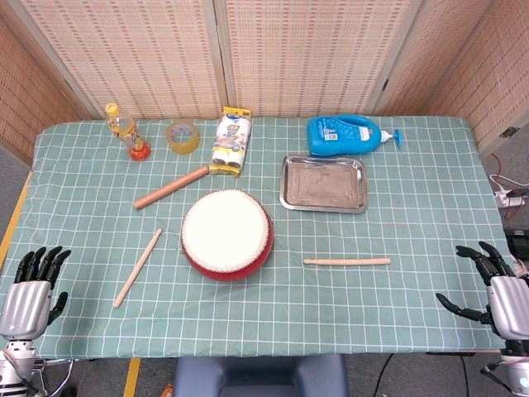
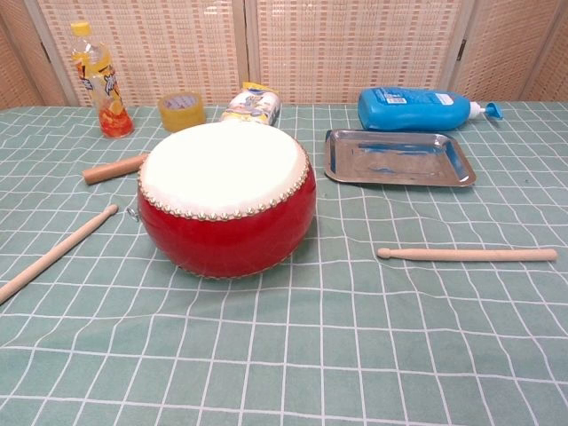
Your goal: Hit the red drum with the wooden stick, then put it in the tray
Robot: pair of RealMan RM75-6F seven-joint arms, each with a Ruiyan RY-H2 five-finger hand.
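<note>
1. While both hands are kept well above the near corners of the table, nothing is held: the left hand is seen with its dark fingers loosely spread, and the right hand likewise, with its fingers apart and its thumb stretched inward.
2. One wooden stick is laid flat to the right of the red drum, between the drum and the right hand but well apart from that hand's fingers.
3. A second wooden stick is laid at a slant left of the drum, nearer the left hand yet not touched by it.
4. The tray is set beyond the right stick, just behind and right of the drum.
5. Bare cloth is seen between the right stick and the tray, and along the near edge.
6. Along the far edge are lined a drink bottle, a tape roll, a yellow packet and a blue bottle lying on its side; a thicker wooden rod is laid behind the drum.
</note>
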